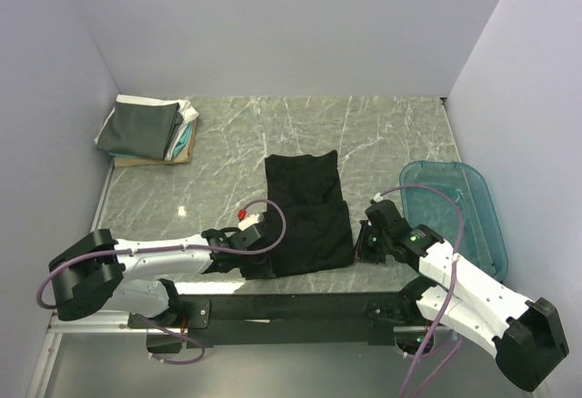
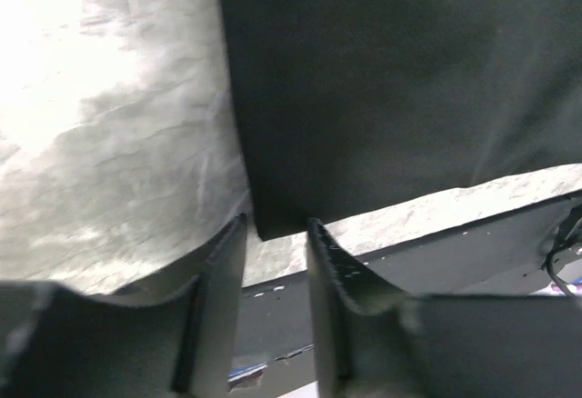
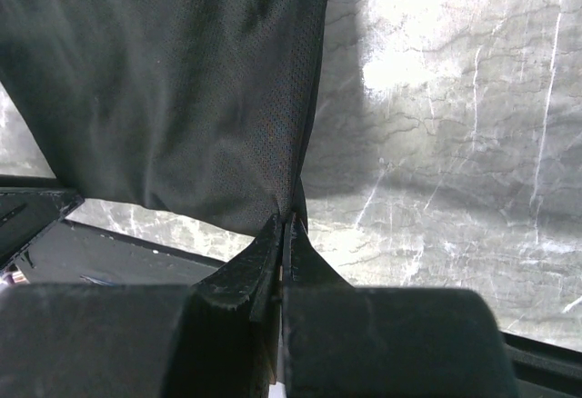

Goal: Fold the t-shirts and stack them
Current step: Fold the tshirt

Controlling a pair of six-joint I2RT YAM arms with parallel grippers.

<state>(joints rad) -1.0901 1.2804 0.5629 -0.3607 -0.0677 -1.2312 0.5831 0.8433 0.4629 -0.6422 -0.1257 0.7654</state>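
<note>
A black t-shirt point(image 1: 307, 212) lies folded into a long rectangle on the marble table, its near edge by the arm bases. My left gripper point(image 1: 264, 266) sits at its near left corner, open. In the left wrist view that corner point(image 2: 264, 221) lies just beyond the gripper point(image 2: 275, 230), not pinched between the fingers. My right gripper point(image 1: 360, 251) is at the near right corner, and in the right wrist view the gripper point(image 3: 289, 223) is shut on the cloth point(image 3: 182, 89), which rises slightly to the tips. More t-shirts lie folded in a stack point(image 1: 144, 128) at the far left, dark grey on top.
A translucent teal tub point(image 1: 473, 225) stands at the right edge of the table, close behind my right arm. Walls close in the table on the left, back and right. The black base rail point(image 1: 291, 307) runs along the near edge.
</note>
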